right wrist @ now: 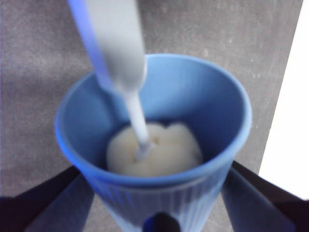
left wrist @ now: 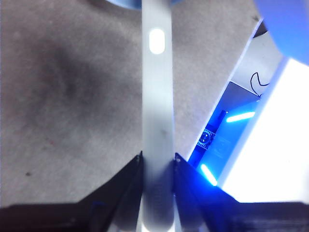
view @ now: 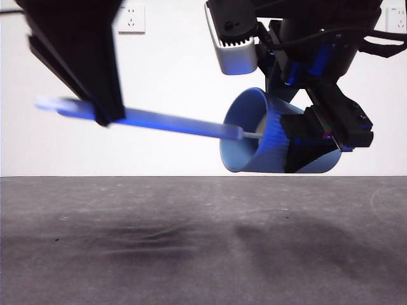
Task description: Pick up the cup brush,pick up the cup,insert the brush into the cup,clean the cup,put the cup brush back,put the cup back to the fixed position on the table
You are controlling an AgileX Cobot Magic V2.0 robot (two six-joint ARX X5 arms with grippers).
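My right gripper (view: 318, 143) is shut on the blue ribbed cup (view: 267, 136), holding it on its side above the table (view: 203, 241), mouth toward the left. My left gripper (view: 105, 114) is shut on the grey handle of the cup brush (view: 165, 121), which runs level into the cup. In the right wrist view the cream sponge head (right wrist: 154, 150) sits at the cup's bottom (right wrist: 193, 96), the handle (right wrist: 116, 43) entering over the rim. In the left wrist view the handle (left wrist: 157, 121) runs between my jaws toward the cup's rim (left wrist: 285, 29).
A white wall with a power socket (view: 130, 18) stands behind the table. Both arms fill the upper part of the front view, and their shadows lie on the table below.
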